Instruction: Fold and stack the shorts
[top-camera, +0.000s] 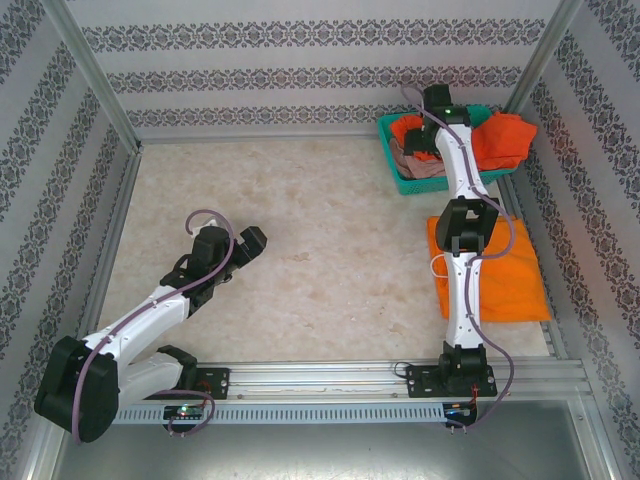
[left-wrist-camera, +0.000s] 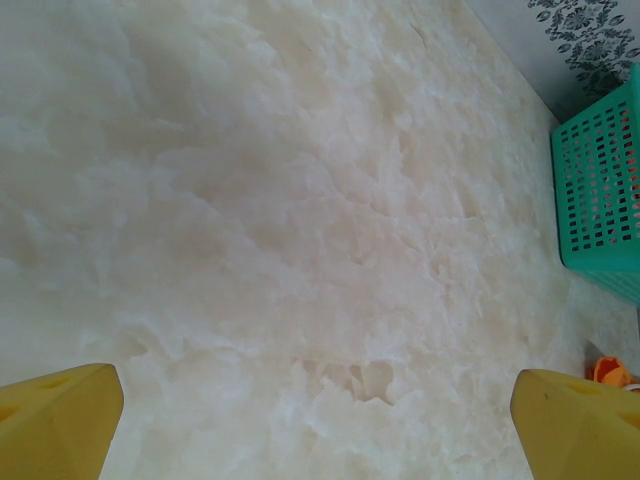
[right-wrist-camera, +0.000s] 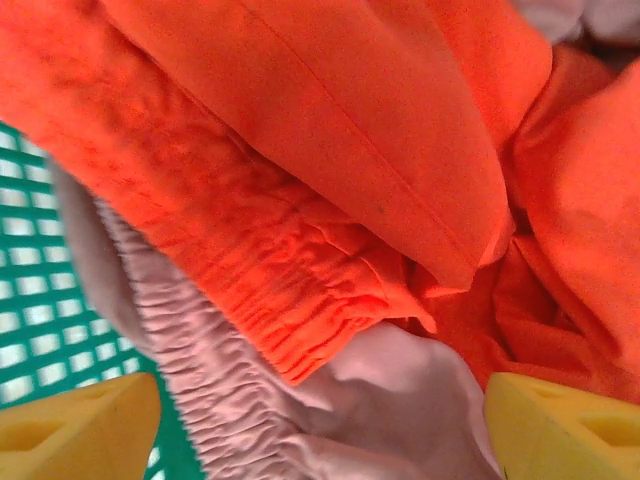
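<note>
With the right pincer (right-wrist-camera: 318, 425) spread wide and empty just above the red-orange shorts (right-wrist-camera: 300, 150) and pink shorts (right-wrist-camera: 400, 390) tangled in the teal basket (right-wrist-camera: 25, 330), both pairs could be pinched and dragged out together, since their overlap is hidden under folds, while the left pincer (left-wrist-camera: 320, 420) is seen wide open, empty, over the worktop (left-wrist-camera: 300, 200).
</note>
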